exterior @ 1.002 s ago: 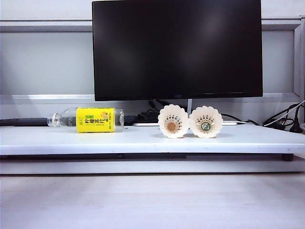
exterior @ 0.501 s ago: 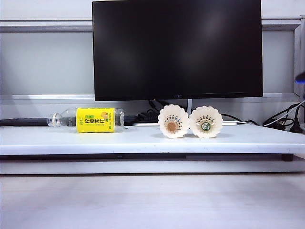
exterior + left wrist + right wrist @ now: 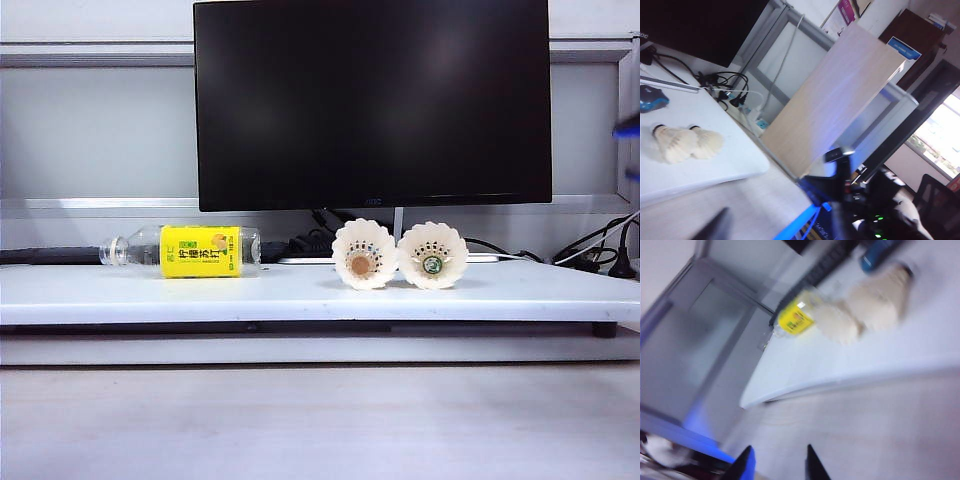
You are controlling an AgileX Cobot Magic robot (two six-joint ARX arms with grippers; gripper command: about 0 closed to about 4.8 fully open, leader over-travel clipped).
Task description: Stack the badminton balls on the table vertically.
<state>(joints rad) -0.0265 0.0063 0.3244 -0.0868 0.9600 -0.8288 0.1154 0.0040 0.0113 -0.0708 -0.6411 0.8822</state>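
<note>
The right gripper was seen in the right wrist view with two dark fingertips standing apart and nothing between them, held over the pale wood-grain surface well short of the white table. In the exterior view only a blurred blue part of that arm was caught at the right edge, high above the table. The left gripper was shown in the left wrist view only as a dark blurred shape at the frame's edge, so whether its jaws stood apart could not be told; nothing was seen held by it.

The two badminton balls were found lying on their sides on the table, touching each other, skirts turned toward the exterior camera: one with a plain cork tip and, just to its right, one with a green band. A yellow-labelled plastic bottle was laid on its side well to their left. A dark monitor was stood behind them, with cables trailed at the back right. A blue-black mouse was seen near the shuttlecocks in the left wrist view
</note>
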